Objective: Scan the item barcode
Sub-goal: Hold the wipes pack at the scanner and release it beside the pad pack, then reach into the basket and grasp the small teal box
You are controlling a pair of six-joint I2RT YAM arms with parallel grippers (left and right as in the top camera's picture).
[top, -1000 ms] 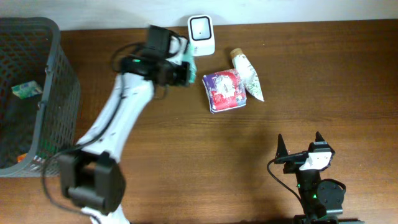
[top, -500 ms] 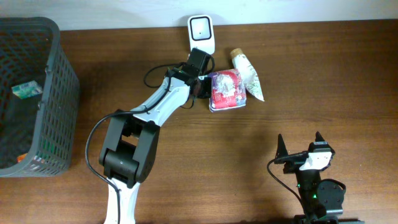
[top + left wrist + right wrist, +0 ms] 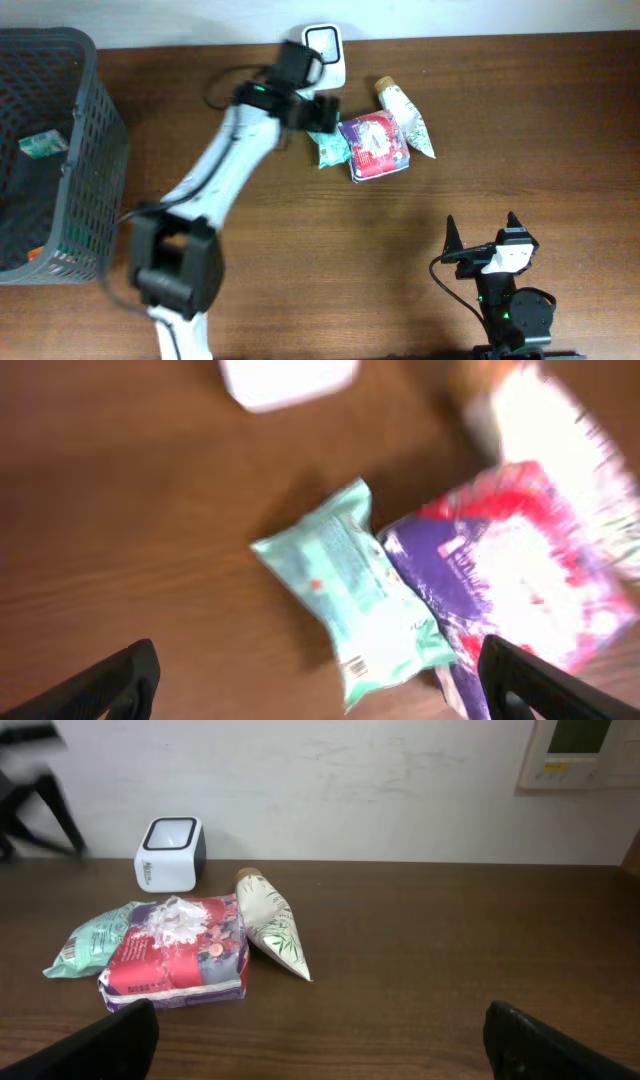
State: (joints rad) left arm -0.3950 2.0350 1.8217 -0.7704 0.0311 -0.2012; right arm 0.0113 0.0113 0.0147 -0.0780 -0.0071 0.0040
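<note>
- currently: left gripper (image 3: 318, 110) spread wide, holding nothing, hovering beside the white box-shaped scanner (image 3: 325, 45).
- small teal plastic packet (image 3: 355, 600) lies flat on the brown wooden table (image 3: 500, 120), touching the purple-and-red wrapped pack (image 3: 376, 146).
- right gripper (image 3: 482, 235) wide apart, empty, well apart from the items.

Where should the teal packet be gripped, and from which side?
Likely across its short width at the end clear of the purple pack, coming straight down: the teal packet lies flat and its other end abuts that pack, leaving a finger little room.
</note>
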